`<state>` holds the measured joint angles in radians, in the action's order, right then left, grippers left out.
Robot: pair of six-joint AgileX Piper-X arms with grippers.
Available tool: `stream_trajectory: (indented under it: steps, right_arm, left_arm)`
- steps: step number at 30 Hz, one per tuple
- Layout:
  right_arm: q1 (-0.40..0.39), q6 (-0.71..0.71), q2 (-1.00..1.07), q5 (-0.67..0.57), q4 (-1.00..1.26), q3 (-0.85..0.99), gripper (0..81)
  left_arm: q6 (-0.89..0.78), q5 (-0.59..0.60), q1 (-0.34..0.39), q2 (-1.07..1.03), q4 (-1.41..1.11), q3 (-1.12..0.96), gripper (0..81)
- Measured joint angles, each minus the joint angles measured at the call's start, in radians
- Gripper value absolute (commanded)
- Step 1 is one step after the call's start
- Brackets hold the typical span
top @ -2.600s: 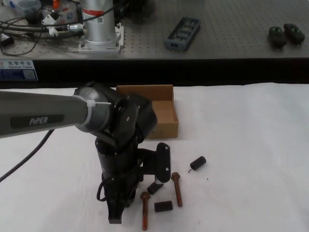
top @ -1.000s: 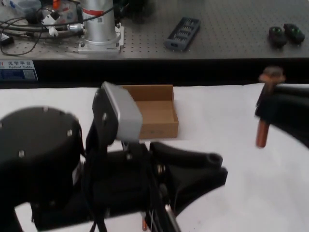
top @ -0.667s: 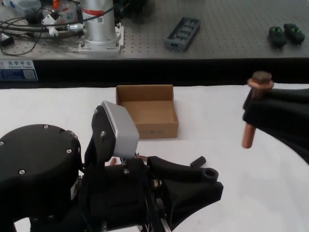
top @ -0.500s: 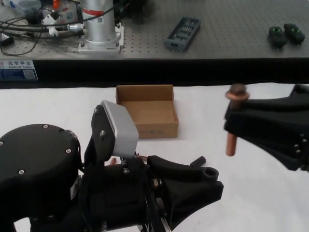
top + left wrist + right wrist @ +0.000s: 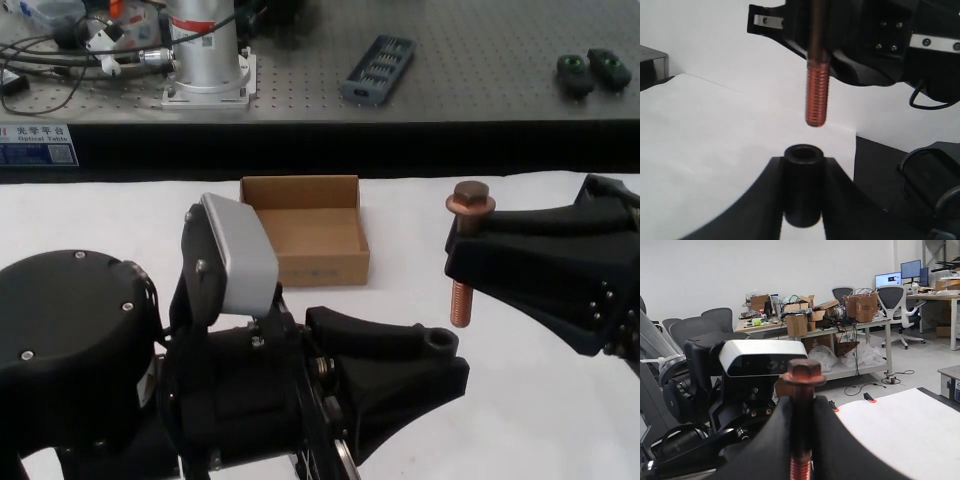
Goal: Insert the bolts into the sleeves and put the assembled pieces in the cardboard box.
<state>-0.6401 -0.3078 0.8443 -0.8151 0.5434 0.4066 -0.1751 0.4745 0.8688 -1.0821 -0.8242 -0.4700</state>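
Right jaws hold bolt (image 5: 816, 95) above left jaws' sleeve (image 5: 803, 192).

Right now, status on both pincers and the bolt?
Left pincer shut on black cylindrical sleeve. Right pincer shut on copper hex-head bolt, hanging above sleeve. Nothing between.

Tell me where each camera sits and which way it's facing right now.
High view: behind both arms, looking forward and down at the cardboard box; right gripper holds the bolt upright, left arm nearest.
Left wrist view: on the left arm, looking along the left gripper and its sleeve toward the right arm.
Right wrist view: on the right arm, looking past the bolt head at the left arm and desks.
Shared: all three show the bolt.
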Motion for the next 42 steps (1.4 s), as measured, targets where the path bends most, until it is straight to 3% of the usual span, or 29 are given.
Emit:
stream_trajectory:
  steps: [23, 42]
  right_arm:
    - [0.001, 0.000, 0.027, -0.003, 0.037, 0.000, 3.8]
    - [-0.082, -0.001, 0.037, 0.038, 0.038, 0.000, 3.8]
  left_arm:
    - [0.000, 0.000, 0.000, 0.000, -0.042, 0.000, 0.6]
    - [0.000, 0.024, 0.000, 0.003, -0.058, 0.007, 0.6]
